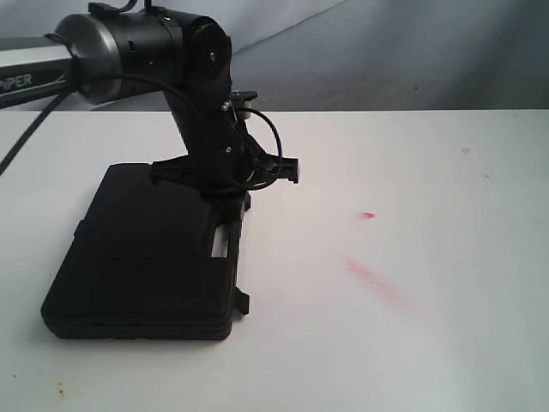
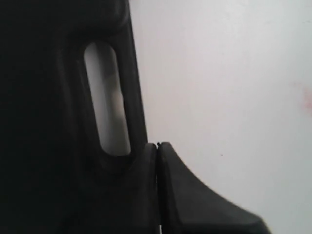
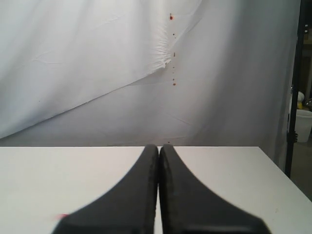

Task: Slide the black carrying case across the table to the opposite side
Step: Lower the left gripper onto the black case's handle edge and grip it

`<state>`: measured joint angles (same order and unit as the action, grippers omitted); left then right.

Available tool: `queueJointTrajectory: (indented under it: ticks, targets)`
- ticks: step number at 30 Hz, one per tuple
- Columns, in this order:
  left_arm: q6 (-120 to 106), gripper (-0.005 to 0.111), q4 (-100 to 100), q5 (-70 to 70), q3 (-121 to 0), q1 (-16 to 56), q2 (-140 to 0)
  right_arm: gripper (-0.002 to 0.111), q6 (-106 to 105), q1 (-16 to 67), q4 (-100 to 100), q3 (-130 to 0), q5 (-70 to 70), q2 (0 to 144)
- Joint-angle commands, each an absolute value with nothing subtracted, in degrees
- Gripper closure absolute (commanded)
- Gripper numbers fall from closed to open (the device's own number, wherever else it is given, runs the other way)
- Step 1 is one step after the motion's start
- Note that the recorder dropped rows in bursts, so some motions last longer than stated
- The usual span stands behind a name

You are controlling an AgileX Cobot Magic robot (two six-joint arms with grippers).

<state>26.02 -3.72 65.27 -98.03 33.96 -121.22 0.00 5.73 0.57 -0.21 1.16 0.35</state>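
The black carrying case [image 1: 146, 257] lies flat on the left part of the white table [image 1: 412, 215], its handle slot [image 1: 221, 245] facing the middle. My left gripper [image 1: 230, 206] reaches down from the upper left toward the handle side of the case. In the left wrist view the case [image 2: 48, 122] fills one side, and the shut left gripper [image 2: 158, 144] has its tips above the bar beside the handle slot [image 2: 107, 97], with nothing between the fingers. My right gripper [image 3: 159, 146] is shut and empty over bare table [image 3: 58, 175]; the exterior view does not show it.
Red smudges [image 1: 373, 279] and a small red mark [image 1: 367, 215] stain the tabletop to the right of the case. A white cloth backdrop [image 3: 97, 73] hangs behind the table's far edge. A dark stand [image 3: 294, 87] rises beyond the table's side edge.
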Motion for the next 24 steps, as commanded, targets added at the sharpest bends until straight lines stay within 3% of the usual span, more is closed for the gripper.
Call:
queueJointTrajectory:
  ticks: [1, 16, 20, 24]
  targets:
    - [28.5, 0.107, 0.0, 70.0, -103.3, 34.3, -124.4, 0.108, -0.3, 5.2, 0.3, 0.0, 1.1, 0.0]
    - [31.5, 0.106, 2.3, 70.0, -109.8, 34.3, -131.3, 0.108, -0.3, 5.2, 0.3, 0.0, 1.1, 0.0]
    - [30.8, 0.096, 2.2, 70.0, -109.7, 34.3, -131.3, 0.108, -0.3, 5.2, 0.3, 0.0, 1.1, 0.0]
    - [30.8, 0.078, 2.2, 70.0, -109.7, 34.3, -131.3, 0.108, -0.3, 5.2, 0.3, 0.0, 1.1, 0.0]
